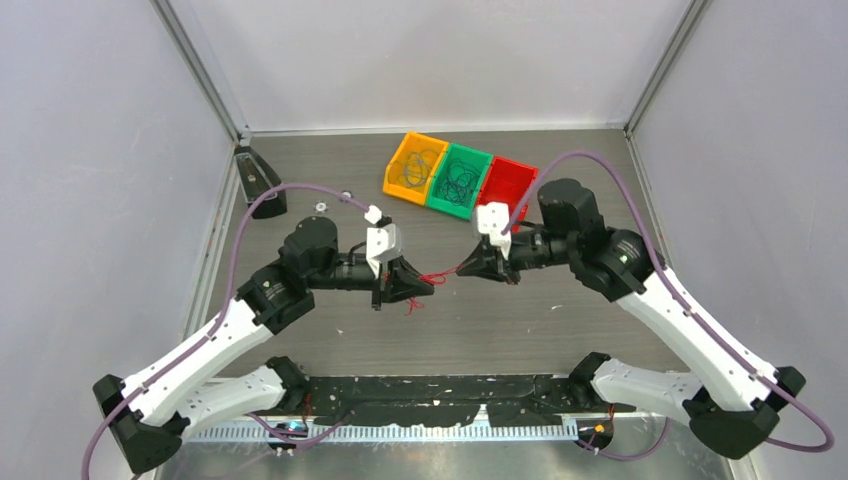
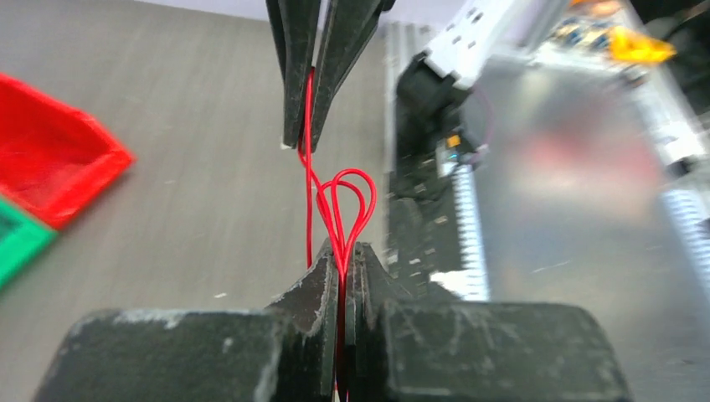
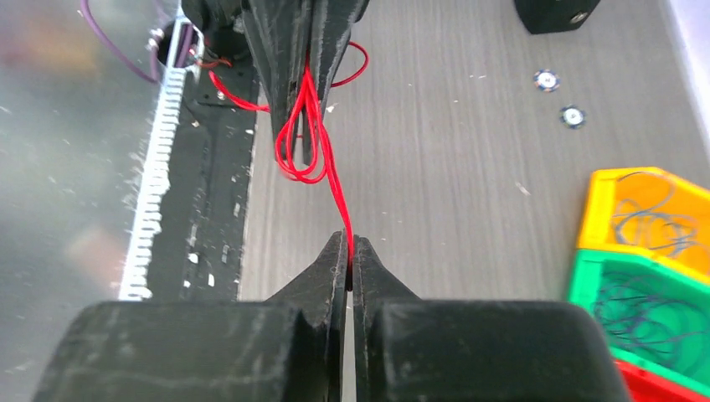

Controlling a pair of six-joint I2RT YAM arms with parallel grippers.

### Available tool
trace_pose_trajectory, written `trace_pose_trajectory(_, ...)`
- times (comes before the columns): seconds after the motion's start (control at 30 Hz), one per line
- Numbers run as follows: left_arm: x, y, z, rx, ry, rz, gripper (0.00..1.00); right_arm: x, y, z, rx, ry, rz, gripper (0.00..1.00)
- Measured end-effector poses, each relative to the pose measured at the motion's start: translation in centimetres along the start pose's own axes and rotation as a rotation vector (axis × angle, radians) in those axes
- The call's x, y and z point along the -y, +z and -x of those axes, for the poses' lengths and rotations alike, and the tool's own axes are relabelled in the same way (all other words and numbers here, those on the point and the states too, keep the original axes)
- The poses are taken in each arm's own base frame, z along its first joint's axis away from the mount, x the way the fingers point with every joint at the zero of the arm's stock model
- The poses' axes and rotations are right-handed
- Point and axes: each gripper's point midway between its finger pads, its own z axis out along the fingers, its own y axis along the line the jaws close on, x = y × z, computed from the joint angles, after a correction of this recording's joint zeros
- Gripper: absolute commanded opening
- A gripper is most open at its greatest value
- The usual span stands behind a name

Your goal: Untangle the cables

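Observation:
A thin red cable [image 1: 446,275] runs between my two grippers above the middle of the table. My left gripper [image 1: 431,287] is shut on it, and several red loops [image 2: 350,199] bulge out just past its tips [image 2: 342,251]. My right gripper [image 1: 463,270] faces it and is shut on the same cable [image 3: 336,189], which leaves its tips [image 3: 348,244] as a tight pair of strands. More red strands [image 1: 412,305] hang below the left gripper. Further dark cables lie coiled in the orange bin [image 1: 399,160] and the green bin [image 1: 449,208].
A red bin [image 1: 510,180] stands beside the green one at the back. A black block [image 1: 260,180] and two small white discs [image 1: 345,196] sit at the back left. A black taped strip [image 1: 440,385] runs along the near edge between the arm bases.

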Motion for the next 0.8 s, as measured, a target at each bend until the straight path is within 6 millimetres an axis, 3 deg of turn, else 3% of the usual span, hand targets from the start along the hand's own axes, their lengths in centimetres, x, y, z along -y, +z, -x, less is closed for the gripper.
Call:
trace_pose_trajectory(0.13, 1.9, 0.9, 0.7, 0.021, -0.251, -0.119, 0.0, -1.3, -1.2, 0.0, 0.008, -0.145, -0.031, 0.05)
trace_pose_trajectory(0.3, 2.6, 2.0, 1.3, 0.019, -0.477, -0.2, 0.0, -2.8, -2.2, 0.9, 0.038, -0.285, -0.063, 0.05)
trace_pose_trajectory(0.5, 2.7, 2.9, 1.3, 0.007, -0.639, -0.239, 0.0, -3.0, -1.5, 1.5, 0.039, -0.344, -0.067, 0.07)
trace_pose_trajectory(0.57, 2.8, 3.2, 1.0, -0.006, -0.692, -0.25, 0.0, -3.1, -1.1, 1.3, 0.03, -0.352, -0.059, 0.25)
trace_pose_trajectory(0.8, 2.7, 2.8, 0.5, -0.016, -0.689, -0.243, 0.0, -3.2, -0.8, 0.8, 0.002, -0.363, -0.046, 0.57)
